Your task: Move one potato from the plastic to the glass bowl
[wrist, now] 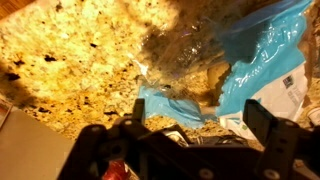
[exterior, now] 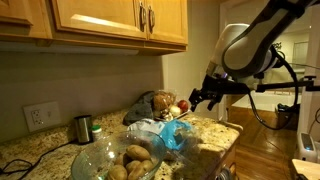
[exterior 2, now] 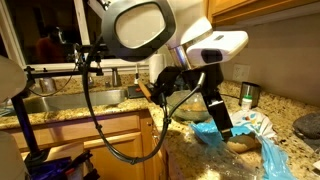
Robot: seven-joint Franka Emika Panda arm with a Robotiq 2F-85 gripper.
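The glass bowl (exterior: 98, 150) stands at the front of the granite counter and holds several potatoes (exterior: 135, 158). Just beside it lies the light-blue crinkly plastic (exterior: 170, 133), also in an exterior view (exterior 2: 272, 160) and in the wrist view (wrist: 255, 45). A brownish lump that may be a potato (exterior 2: 240, 146) lies in its folds. My gripper (exterior: 207, 97) hangs open above the plastic with nothing between its fingers (wrist: 265, 120). In an exterior view the gripper (exterior 2: 222, 125) points down close to the blue plastic. In the wrist view the gripper (wrist: 200, 125) looks down on counter and plastic.
A metal cup (exterior: 84, 127) stands by the back wall near an outlet (exterior: 40, 115). Produce and bags (exterior: 160, 103) are piled in the back corner. A sink (exterior 2: 55, 100) lies further along the counter. Wooden cabinets (exterior: 110, 20) hang overhead.
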